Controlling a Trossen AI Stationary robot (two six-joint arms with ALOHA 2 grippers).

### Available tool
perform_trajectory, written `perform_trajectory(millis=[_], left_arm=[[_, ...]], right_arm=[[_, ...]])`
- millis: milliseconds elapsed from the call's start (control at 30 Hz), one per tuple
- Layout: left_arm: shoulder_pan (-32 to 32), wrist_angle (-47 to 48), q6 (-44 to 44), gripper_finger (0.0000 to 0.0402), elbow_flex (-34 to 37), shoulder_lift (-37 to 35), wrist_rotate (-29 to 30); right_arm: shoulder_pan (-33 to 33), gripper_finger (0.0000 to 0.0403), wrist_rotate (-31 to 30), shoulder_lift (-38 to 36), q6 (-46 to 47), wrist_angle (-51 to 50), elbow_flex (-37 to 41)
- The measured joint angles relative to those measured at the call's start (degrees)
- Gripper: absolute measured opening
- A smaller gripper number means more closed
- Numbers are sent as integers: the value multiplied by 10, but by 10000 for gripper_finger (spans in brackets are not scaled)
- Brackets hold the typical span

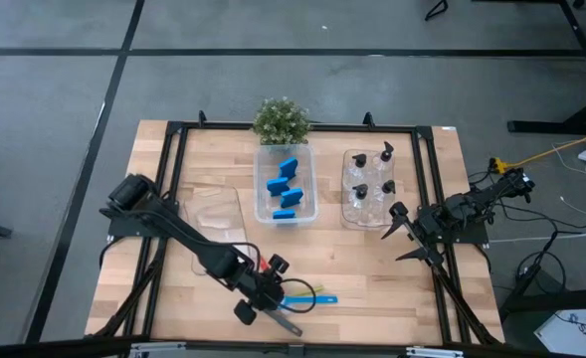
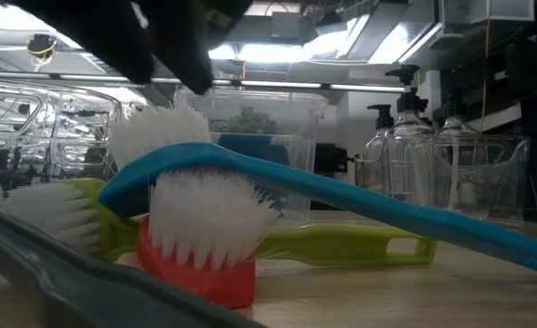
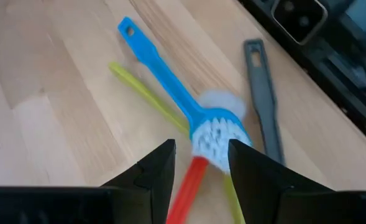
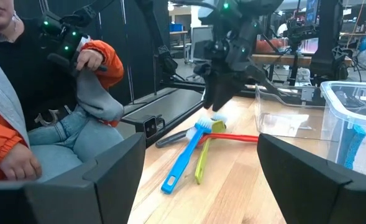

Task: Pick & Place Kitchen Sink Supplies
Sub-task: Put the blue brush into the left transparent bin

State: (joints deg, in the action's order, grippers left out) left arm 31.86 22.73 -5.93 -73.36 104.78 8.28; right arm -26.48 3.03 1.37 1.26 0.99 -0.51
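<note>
Four long-handled brushes lie crossed near the table's near edge: blue point(image 3: 164, 68), red point(image 3: 186, 190), yellow-green point(image 3: 145, 93) and grey point(image 3: 261, 99). The blue brush's point(image 2: 341, 191) head rests over the red brush's head point(image 2: 204, 273). My left gripper point(image 3: 201, 152) is partly open, pointing down just above the pile point(image 1: 307, 298), with the red handle showing below between its fingers. Blue sponges point(image 1: 288, 189) lie in the middle bin. Pump bottles point(image 1: 372, 179) stand in the right bin. My right gripper point(image 1: 400, 234) waits open beside that bin.
An empty clear bin point(image 1: 218, 214) lies left of the sponge bin point(image 1: 310, 204), and a potted plant point(image 1: 281, 119) stands at the far edge. A black frame point(image 1: 173, 149) rims the table. A person in orange sleeves point(image 4: 102, 59) sits beyond the table's edge. Bare wood point(image 1: 372, 283) lies right of the brushes.
</note>
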Motion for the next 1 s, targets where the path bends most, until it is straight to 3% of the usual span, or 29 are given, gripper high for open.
perform_trajectory(millis=[300, 733, 1000], left_arm=[[3, -51, 0, 143, 0, 16, 5], [-9, -45, 57, 143, 0, 17, -46], [-9, -65, 111, 163, 0, 17, -27]], right_arm=[[0, 308, 0, 0, 0, 0, 0], [0, 308, 0, 0, -2, 0, 0], [0, 308, 0, 0, -1, 0, 0]])
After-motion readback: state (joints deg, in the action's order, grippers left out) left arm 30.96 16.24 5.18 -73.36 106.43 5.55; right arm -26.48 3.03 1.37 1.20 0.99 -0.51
